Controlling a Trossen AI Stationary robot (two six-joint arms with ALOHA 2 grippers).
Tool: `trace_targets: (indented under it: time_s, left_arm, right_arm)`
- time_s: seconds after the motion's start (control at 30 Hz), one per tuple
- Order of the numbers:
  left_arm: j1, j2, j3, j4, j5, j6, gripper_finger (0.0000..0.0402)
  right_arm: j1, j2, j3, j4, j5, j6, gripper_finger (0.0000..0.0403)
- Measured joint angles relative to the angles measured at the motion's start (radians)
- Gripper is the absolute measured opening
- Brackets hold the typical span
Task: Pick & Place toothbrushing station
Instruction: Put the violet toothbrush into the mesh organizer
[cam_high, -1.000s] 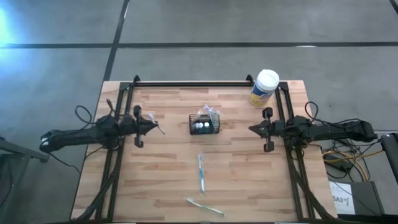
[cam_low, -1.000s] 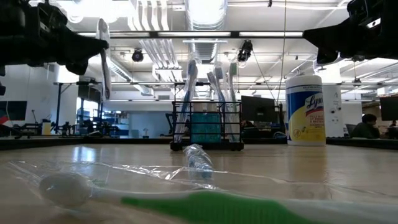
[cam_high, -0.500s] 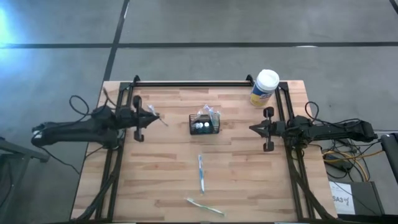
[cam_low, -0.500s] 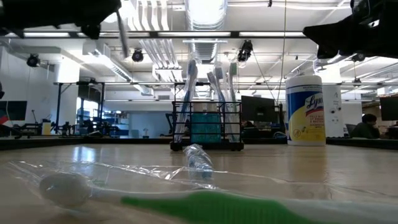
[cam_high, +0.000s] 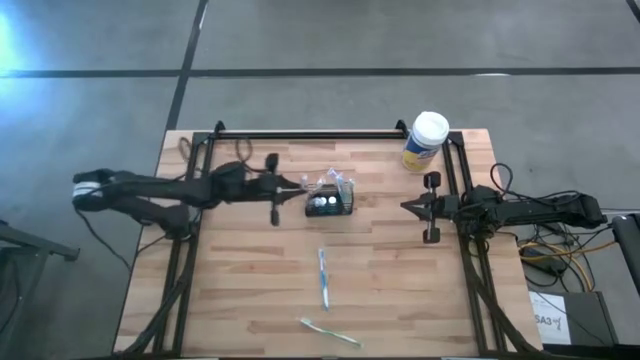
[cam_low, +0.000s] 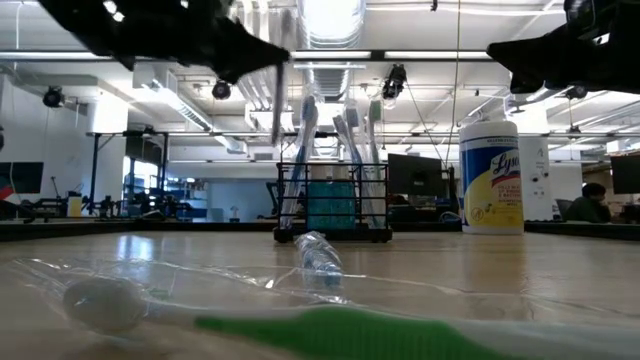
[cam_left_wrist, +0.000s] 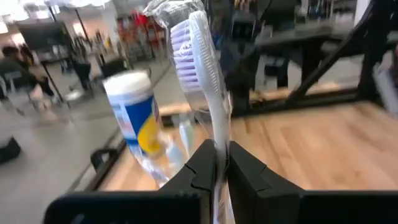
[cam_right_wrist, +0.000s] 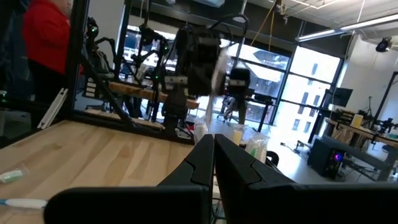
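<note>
The toothbrushing station, a small black slatted caddy, stands on the middle of the table with several wrapped toothbrushes upright in it; it also shows in the low view. My left gripper is just left of the caddy and above the table, shut on a white toothbrush with purple bristles in a clear wrapper. My right gripper waits shut and empty at the table's right side. My left gripper pinches the toothbrush's handle between its two fingers, wrapper and all. The brush sticks out past the fingertips with its bristle head at the free end, toward the caddy. It is lifted clear of the table.
A yellow canister with a white lid stands at the far right corner. A blue toothbrush and a green wrapped toothbrush lie on the near half of the table. Black frame rails run along the left, right and far edges.
My left gripper has risen and gone toward the table's right edge, up to the caddy, carrying the wrapped toothbrush clear of the table. It has stayed shut on it.
</note>
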Motion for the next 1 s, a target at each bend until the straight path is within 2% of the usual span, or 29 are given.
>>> trace_targets:
  time_s: [0.1, 0.27, 0.7, 1.0]
  left_arm:
    - [0.0, 0.081, 0.055, -0.008, -0.002, 0.016, 0.0023]
    - [0.014, 0.144, 0.115, 0.009, 0.0, 0.025, 0.0023]
    - [0.033, 0.207, 0.063, 0.103, -0.004, 0.006, 0.0023]
    - [0.033, 0.273, 0.06, 0.103, -0.025, -0.015, 0.0023]
  right_arm:
    - [0.0, 0.0, 0.0, 0.0, 0.0, 0.0, 0.0008]
    - [0.0, 0.0, 0.0, 0.0, 0.0, 0.001, 0.0008]
    - [0.001, 0.0, 0.0, 0.0, 0.0, 0.001, 0.0008]
    - [0.001, 0.0, 0.0, 0.002, -0.001, 0.001, 0.0008]
